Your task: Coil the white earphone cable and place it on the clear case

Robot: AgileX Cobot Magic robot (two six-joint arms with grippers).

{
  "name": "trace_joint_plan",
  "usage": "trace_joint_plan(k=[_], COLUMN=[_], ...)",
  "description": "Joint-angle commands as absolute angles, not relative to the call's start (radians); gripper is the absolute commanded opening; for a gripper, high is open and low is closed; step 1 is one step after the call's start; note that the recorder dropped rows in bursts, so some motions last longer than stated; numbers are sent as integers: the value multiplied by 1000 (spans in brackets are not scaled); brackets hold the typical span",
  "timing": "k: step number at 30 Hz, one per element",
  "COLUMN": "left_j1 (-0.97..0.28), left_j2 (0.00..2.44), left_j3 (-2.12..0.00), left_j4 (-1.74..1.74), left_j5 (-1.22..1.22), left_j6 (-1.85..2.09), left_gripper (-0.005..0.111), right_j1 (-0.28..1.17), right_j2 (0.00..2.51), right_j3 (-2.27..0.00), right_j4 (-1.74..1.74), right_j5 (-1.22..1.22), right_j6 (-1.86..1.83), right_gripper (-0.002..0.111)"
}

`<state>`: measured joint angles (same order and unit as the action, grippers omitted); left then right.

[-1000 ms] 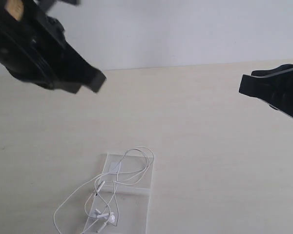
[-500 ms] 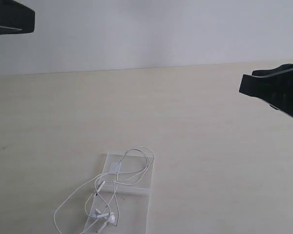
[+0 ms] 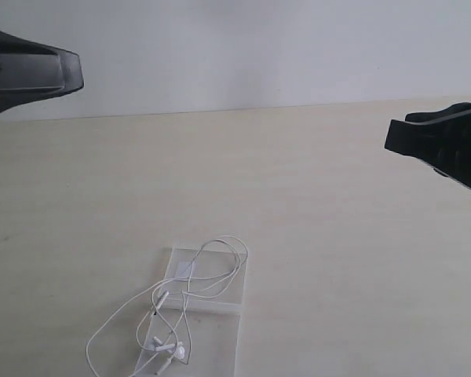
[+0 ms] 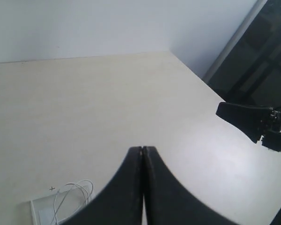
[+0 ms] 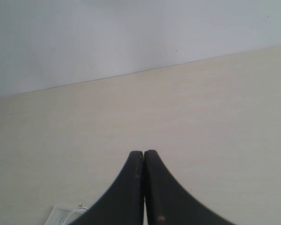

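Cable: You had the white earphone cable [image 3: 163, 298] lying loose at the lower left-centre of the exterior view. One loop lay over the far half of the clear case [image 3: 217, 342], and a wider loop spilled off the case's left edge onto the table [image 3: 337, 259]. The earbuds were bunched on the near half.
Case: Your clear case lay flat on the table at the bottom of the frame, its two halves end to end. The small white sticker [image 3: 184, 269] sat on the far half, just beside the cable's loop.
Left gripper: Your left gripper [image 4: 143, 149] sat in the upper left corner of the exterior view, well apart from cable and case. Its wrist view showed the jaws pressed together with nothing between them.
Right gripper: Your right gripper [image 5: 143, 152] sat at the right edge of the exterior view, equally far from the case. Its jaws met tip to tip and held nothing.
Surroundings: The table was pale wood-grain, and a plain white wall [image 3: 259, 47] stood behind it.
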<state>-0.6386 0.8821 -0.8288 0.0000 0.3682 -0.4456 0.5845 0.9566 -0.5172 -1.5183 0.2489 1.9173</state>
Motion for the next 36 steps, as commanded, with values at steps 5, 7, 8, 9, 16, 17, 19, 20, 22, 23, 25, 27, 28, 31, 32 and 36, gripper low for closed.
trace_joint_plan(k=[5, 7, 8, 9, 16, 17, 19, 20, 22, 23, 25, 27, 28, 31, 32, 36], left_j1=[-638, -638, -637, -637, -535, -493, -418, -377, -313, -285, -244, -217, -206, -157, -137, -73], left_j2=[861, 847, 835, 823, 707, 688, 656, 639, 595, 570, 517, 453, 428, 339, 309, 195], left_j3=[-825, -825, -823, -823, -750, -723, -668, -634, -567, -531, -467, -423, -409, -368, -354, -294], left_j4=[46, 101, 141, 187, 371, 373, 375, 375, 375, 378, 390, 392, 392, 394, 396, 400], left_j5=[424, 444, 448, 452, 483, 479, 443, 406, 316, 273, 225, 215, 215, 215, 224, 270], left_j6=[-368, -399, -427, -450, -592, -600, -602, -602, -602, -602, -602, -602, -602, -602, -602, -602], left_gripper=[0, 0, 0, 0, 0, 0, 0, 0, 0, 0, 0, 0, 0, 0, 0, 0], right_j1=[582, 582, 582, 582, 582, 582, 582, 582, 582, 582, 582, 582, 582, 582, 582, 582], right_j2=[953, 953, 953, 953, 953, 953, 953, 953, 953, 953, 953, 953, 953, 953, 953, 953], right_j3=[-516, -516, -516, -516, -516, -516, -516, -516, -516, -516, -516, -516, -516, -516, -516, -516], right_j4=[-1531, -1531, -1531, -1531, -1531, -1531, -1531, -1531, -1531, -1531, -1531, -1531, -1531, -1531, -1531, -1531], right_j5=[257, 257, 257, 257, 257, 257, 257, 257, 257, 257, 257, 257, 257, 257, 257, 257], right_j6=[1910, 1910, 1910, 1910, 1910, 1910, 1910, 1910, 1910, 1910, 1910, 1910, 1910, 1910, 1910, 1910], right_gripper=[0, 0, 0, 0, 0, 0, 0, 0, 0, 0, 0, 0, 0, 0, 0, 0])
